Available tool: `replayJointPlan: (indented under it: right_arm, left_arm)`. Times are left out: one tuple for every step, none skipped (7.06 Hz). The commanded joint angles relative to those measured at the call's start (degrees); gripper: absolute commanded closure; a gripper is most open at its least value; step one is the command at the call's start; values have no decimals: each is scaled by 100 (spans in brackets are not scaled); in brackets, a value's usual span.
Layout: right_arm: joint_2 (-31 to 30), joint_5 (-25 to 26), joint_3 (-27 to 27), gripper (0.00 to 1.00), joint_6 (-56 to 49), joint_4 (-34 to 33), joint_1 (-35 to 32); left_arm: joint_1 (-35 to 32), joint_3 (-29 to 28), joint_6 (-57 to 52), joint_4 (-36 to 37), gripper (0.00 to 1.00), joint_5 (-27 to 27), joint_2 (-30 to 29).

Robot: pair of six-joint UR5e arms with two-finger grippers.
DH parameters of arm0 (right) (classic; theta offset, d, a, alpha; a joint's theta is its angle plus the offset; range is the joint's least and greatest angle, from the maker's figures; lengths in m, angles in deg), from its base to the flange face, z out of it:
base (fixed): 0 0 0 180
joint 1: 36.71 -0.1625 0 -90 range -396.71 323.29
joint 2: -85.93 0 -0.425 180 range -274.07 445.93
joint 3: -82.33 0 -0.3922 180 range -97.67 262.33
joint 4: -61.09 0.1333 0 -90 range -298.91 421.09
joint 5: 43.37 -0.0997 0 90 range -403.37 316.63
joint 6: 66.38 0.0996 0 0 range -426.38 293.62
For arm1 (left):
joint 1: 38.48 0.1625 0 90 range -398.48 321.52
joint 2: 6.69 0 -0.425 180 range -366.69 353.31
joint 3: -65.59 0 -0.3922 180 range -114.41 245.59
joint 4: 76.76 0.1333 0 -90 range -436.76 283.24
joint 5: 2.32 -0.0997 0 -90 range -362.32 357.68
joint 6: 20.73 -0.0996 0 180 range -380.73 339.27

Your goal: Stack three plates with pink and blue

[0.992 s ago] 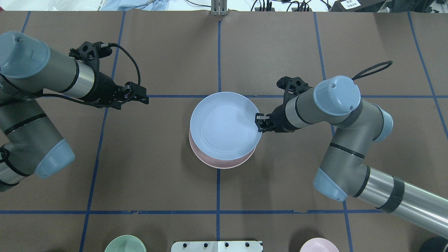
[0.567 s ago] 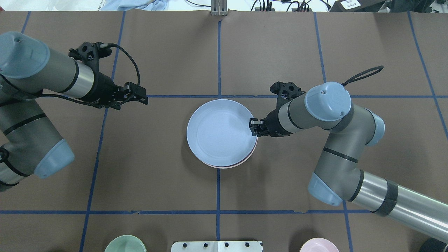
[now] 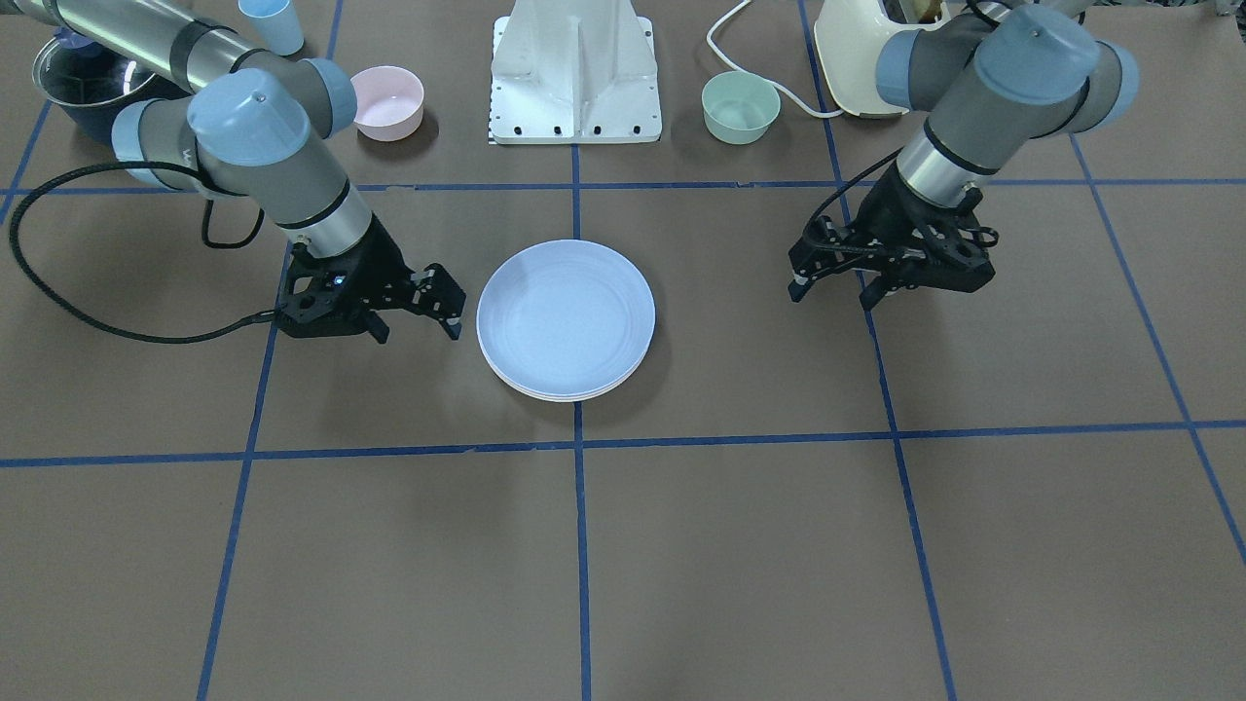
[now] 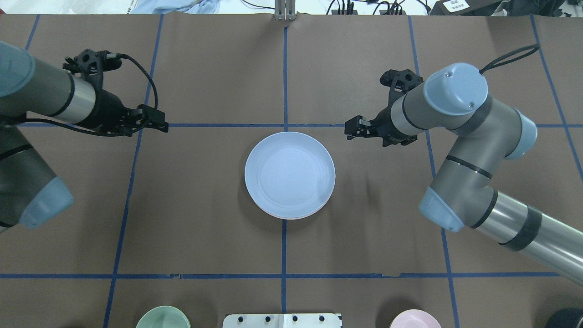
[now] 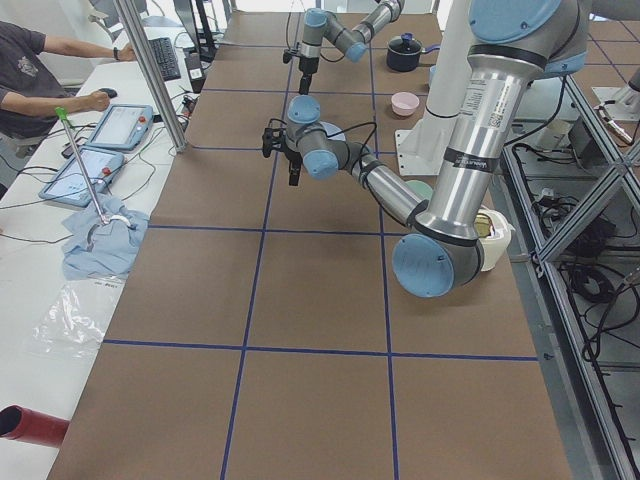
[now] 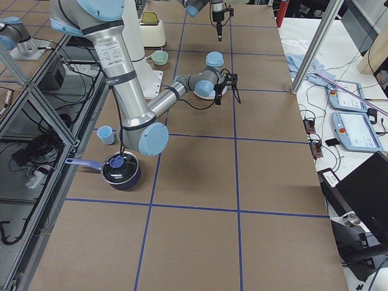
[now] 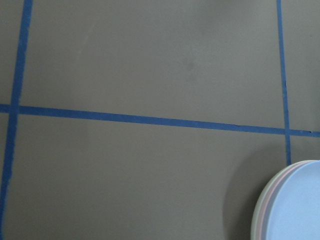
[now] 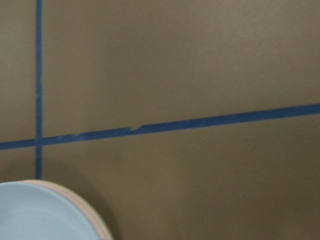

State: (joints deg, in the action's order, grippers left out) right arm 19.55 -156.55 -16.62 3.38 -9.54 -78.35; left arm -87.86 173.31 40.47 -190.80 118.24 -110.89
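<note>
The light blue plate [image 4: 289, 174] lies on top of a stack at the table's middle, also in the front view [image 3: 566, 319]. The pale pink plate's rim [image 7: 266, 212] shows just under it, also in the right wrist view [image 8: 92, 214]. A cream-white rim [image 7: 256, 222] shows at the stack's bottom. My right gripper [image 4: 353, 129] is open and empty, apart from the stack on its left; it also shows in the front view [image 3: 417, 329]. My left gripper [image 4: 159, 124] is open and empty, far to the stack's left, and also shows in the front view [image 3: 830, 295].
A small green bowl [image 3: 740, 107] and a small pink bowl [image 3: 387, 101] stand beside the white robot base [image 3: 576, 73]. A blue cup [image 3: 272, 24], a dark pot [image 3: 83, 83] and a cream appliance [image 3: 857, 49] stand behind the arms.
My right gripper has let go of the blue plate, which now lies centred on the pink one, and has drawn back to the right. My left arm has pulled back to the left.
</note>
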Motion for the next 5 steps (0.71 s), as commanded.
replayJointPlan:
  right_arm:
    - [-522,-38,-45,0,-1634,-565,-623]
    - [-908,-212,-45,0,-2364,-566,-1000]
    - [-1321,-597,-45,0,-3128,-557,-1508]
    - [-1751,-809,-45,0,-4058,-557,-1974]
    - [-2156,-1133,-28,0,-4946,-566,-2484]
  left_arm:
    - [-850,309,-1630,48,0,99,957]
    - [-1298,311,-2595,75,0,126,1415]
    - [-1703,276,-3475,84,0,126,1802]
    - [-2081,258,-4310,136,0,126,2093]
    - [-2459,267,-5137,180,0,82,2296]
